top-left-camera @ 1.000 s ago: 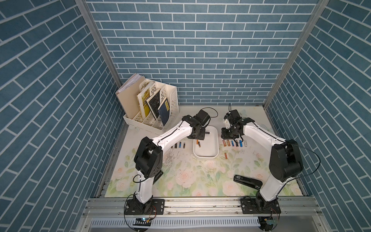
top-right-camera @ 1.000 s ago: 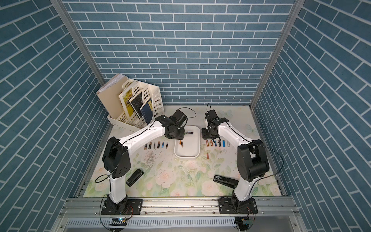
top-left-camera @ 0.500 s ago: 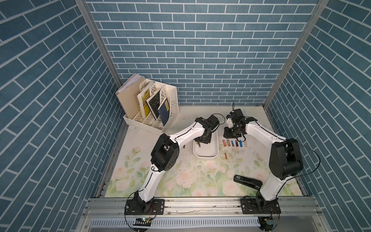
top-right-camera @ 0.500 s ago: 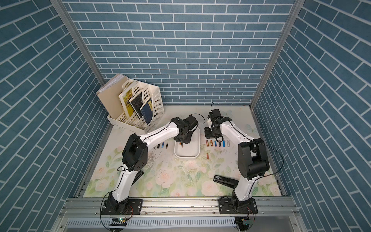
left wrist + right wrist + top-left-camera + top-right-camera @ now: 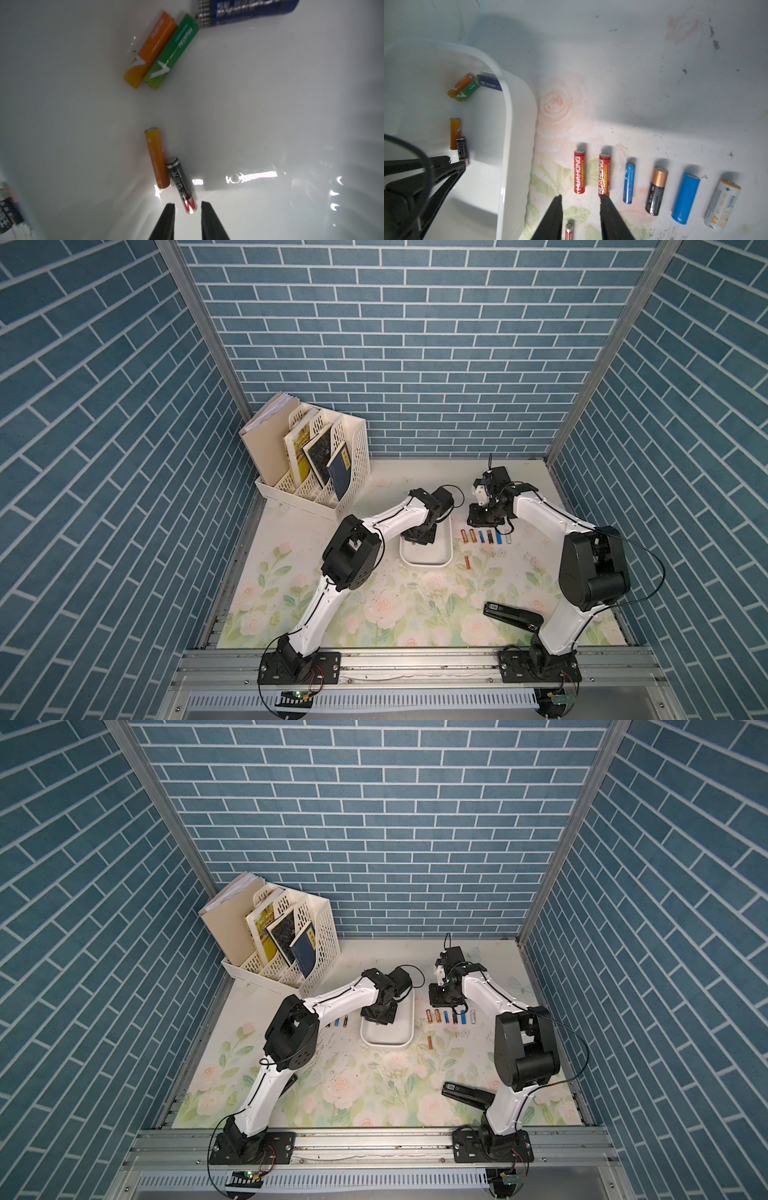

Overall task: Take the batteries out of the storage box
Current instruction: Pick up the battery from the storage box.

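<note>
We have the left end effector [image 5: 188, 205] narrow, straddling one end of the black battery [image 5: 181, 182] on the storage box [image 5: 270, 116] floor, not clamped. We expect it light, rigid, slick and quick to roll, so we'd pinch nearer mid-body. The right end effector [image 5: 580, 198] is part-open and empty over the table [image 5: 654, 83].

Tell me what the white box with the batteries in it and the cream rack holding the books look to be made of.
The storage box looks like smooth, glossy white plastic: it has slightly translucent walls, a rounded moulded rim and bright glints inside. The file rack seems to be matte cream plastic, moulded with rows of holes. Neither can be told for certain by look alone.
</note>
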